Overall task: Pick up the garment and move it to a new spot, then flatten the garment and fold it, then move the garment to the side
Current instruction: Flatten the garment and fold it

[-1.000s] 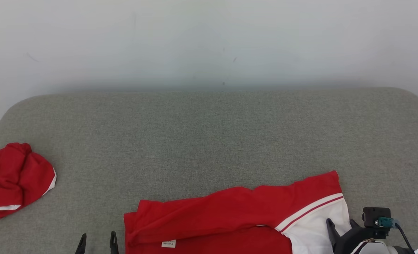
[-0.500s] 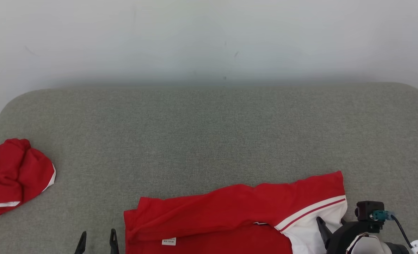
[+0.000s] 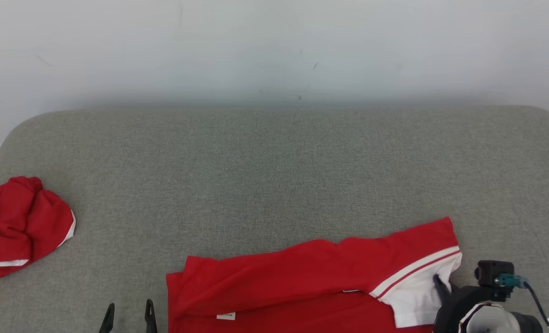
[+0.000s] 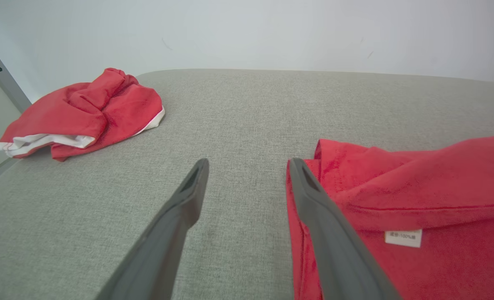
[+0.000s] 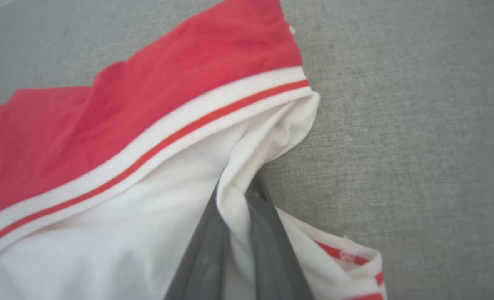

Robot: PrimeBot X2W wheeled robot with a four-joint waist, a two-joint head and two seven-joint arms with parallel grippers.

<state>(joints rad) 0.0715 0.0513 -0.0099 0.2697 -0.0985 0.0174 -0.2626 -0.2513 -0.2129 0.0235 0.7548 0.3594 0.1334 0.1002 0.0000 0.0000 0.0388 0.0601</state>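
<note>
The red garment (image 3: 302, 277) with a white, red-striped panel lies spread at the near edge of the grey padded surface (image 3: 274, 175). My right gripper (image 3: 442, 286) is at its right end, shut on a pinched fold of the white cloth; in the right wrist view the fold (image 5: 234, 196) is squeezed between that gripper's (image 5: 238, 187) two fingers. My left gripper (image 3: 128, 318) stands open just left of the garment's left edge, holding nothing. In the left wrist view that gripper (image 4: 249, 166) has its right finger in front of the garment's (image 4: 417, 196) red edge, not touching it, near a small white label (image 4: 403, 237).
A second red garment (image 3: 20, 226) lies crumpled at the far left edge of the surface, also seen as a red heap (image 4: 84, 112) in the left wrist view. A pale wall (image 3: 274, 46) rises behind. A metal frame post (image 4: 3, 77) stands at the left.
My right gripper has shut on the white cloth, which now bunches up at its fingers. The head view has shifted slightly. My left gripper has stayed open in place.
</note>
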